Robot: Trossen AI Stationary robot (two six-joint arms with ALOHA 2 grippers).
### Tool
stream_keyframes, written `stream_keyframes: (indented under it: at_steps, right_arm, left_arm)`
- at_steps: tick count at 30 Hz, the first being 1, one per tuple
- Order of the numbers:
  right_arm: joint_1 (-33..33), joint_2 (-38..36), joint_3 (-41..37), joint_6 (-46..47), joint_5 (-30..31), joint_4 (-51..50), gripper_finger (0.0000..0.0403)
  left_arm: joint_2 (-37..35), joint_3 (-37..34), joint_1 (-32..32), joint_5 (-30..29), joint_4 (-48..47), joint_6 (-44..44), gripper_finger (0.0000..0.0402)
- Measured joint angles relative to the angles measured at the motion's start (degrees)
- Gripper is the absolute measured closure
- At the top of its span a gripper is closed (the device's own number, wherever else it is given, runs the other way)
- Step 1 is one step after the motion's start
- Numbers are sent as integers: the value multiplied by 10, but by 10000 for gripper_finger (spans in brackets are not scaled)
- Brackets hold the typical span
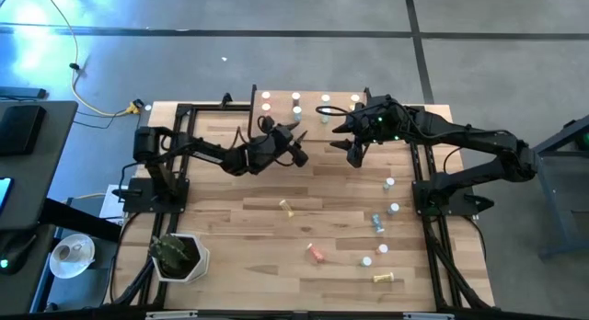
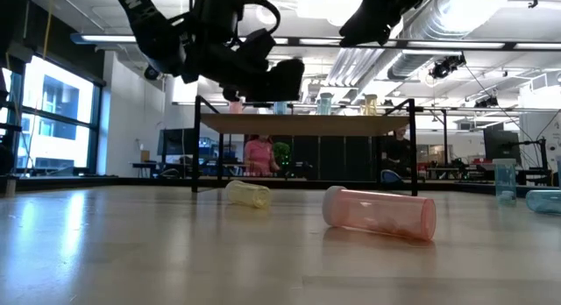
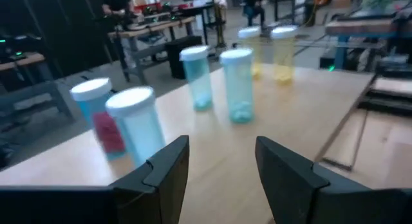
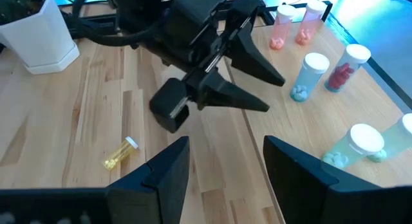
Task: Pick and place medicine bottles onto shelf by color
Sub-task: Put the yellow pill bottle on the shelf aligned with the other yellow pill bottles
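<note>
Wooden tabletop (image 1: 239, 237) carries both arms, with the shelf (image 1: 308, 113) at twelve o'clock. From table height the shelf's bottles (image 2: 324, 103) are half masked by the arms, and their colours blur. Left gripper (image 3: 219, 169) hangs over the shelf's near edge, fingers spread, holding nothing, standing bottles just ahead. Right gripper (image 4: 225, 166) hovers just to its three o'clock, likewise spread and empty. Outward, a yellow bottle (image 1: 287, 207) lies toward six o'clock, a pink bottle (image 1: 316, 254) beyond it, more bottles scattered around four o'clock.
</note>
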Motion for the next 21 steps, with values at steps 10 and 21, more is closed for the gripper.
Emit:
stream_keyframes:
  at_steps: [10, 21]
  right_arm:
    - [0, 0, 0, -10, 30, 0, 213]
    - [0, -1, 0, 36, 49, -5, 213]
  left_arm:
    - [1, 17, -1, 34, -19, 18, 232]
    - [-183, 16, -23, 62, -249, 74, 232]
